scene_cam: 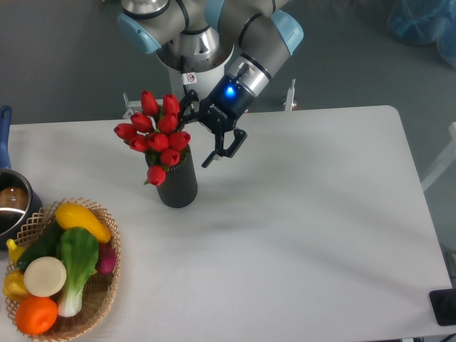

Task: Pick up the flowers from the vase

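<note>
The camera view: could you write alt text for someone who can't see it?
A robot gripper reaches beside red flowers standing in a black vase on a white table. A basket of vegetables sits at the lower left.

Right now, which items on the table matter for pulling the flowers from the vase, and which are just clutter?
Relevant:
- flowers, red tulips in the vase
- vase, black, upright
- gripper, right beside the bunch

Clutter:
- wicker basket of vegetables, front left corner
- pot with blue handle, left edge
</note>
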{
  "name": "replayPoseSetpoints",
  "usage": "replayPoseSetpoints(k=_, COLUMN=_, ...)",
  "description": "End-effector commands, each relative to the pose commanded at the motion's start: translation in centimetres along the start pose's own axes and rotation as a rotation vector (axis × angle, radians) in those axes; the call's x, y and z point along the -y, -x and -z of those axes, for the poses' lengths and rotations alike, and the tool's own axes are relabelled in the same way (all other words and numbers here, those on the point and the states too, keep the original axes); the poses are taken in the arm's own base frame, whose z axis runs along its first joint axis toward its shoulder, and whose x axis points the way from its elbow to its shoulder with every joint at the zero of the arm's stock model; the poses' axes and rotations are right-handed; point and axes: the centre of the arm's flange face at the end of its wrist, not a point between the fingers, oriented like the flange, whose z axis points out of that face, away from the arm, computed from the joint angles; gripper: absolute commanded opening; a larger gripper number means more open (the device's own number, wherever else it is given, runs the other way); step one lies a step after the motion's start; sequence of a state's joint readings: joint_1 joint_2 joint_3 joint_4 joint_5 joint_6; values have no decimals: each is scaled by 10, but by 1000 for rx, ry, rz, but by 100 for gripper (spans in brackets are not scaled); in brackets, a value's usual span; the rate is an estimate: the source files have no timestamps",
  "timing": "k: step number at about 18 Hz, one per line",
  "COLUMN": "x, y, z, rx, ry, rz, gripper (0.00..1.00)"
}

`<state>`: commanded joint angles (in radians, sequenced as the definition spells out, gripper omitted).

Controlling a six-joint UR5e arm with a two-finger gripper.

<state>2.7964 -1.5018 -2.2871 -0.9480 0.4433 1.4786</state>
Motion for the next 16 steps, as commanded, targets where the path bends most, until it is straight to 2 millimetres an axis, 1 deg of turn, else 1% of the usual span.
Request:
replayPoseSetpoints(k=1, x=-1, y=0, z=0, rx=-1, ry=0, rz=-5, gripper=73)
replayPoseSetpoints(k=3, x=-1, y=0, z=0, rx=-1, ry=0, rz=-4, gripper=63)
replayPoseSetpoints(k=4, x=-1, y=0, z=0, rx=0, ry=0, rz=-6, gripper=54)
replayPoseSetpoints(k=5, x=-2, y=1, z=0, rx=1, ry=0, rz=-4, gripper=45)
replayPoseSetpoints(k=8, x=-3, y=0, z=1, rx=2, ry=1, rz=-2, gripper=11)
replayPoseSetpoints(k=9, x=-3, y=0, z=1, rx=4, ry=1, rz=-2, gripper=1)
replayPoseSetpoints(k=16, x=-2, y=2, z=5, rx=13, ry=0, rz=-5, gripper=0)
